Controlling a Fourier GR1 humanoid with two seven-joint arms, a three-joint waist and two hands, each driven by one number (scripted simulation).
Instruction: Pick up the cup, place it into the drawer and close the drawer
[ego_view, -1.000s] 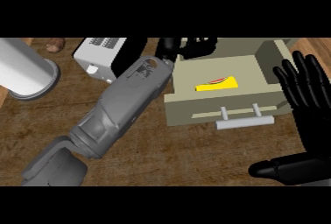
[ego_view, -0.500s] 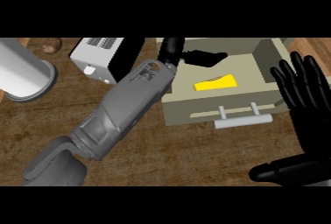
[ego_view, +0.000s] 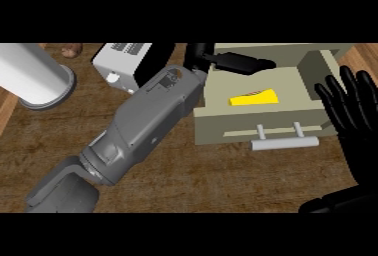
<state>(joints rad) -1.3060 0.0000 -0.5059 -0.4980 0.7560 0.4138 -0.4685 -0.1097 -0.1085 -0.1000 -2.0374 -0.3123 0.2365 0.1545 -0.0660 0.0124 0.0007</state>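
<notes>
The cup lies on its side inside the open drawer, a yellow shape on the drawer's floor, with its long axis running roughly left to right across the view and tipped slightly upward toward the right. It sits at the front of the compartment, right behind the front panel, though its exact outline is hard to read from this steep angle.

Just beyond the cup, over the drawer's far-left corner, the left hand hangs with its fingers stretched out straight toward the right and holding nothing; it is above and to the left of the cup, not touching it. Its grey forearm crosses the counter diagonally from the lower left.

The drawer's front panel faces the viewer, and its pale bar handle sticks out toward the lower edge. The right hand stands at the right edge, open with fingers upright, just beside the drawer's right wall and near the handle's right end.

With the cup seemingly already in place, the remaining step looks to be the push shut, along the drawer's depth away from the viewer. The right hand is plainly nearer the front panel and handle, whereas the left would first have to clear the compartment.

Farther out, a white cylinder and a white boxy appliance sit on the counter's left.
</notes>
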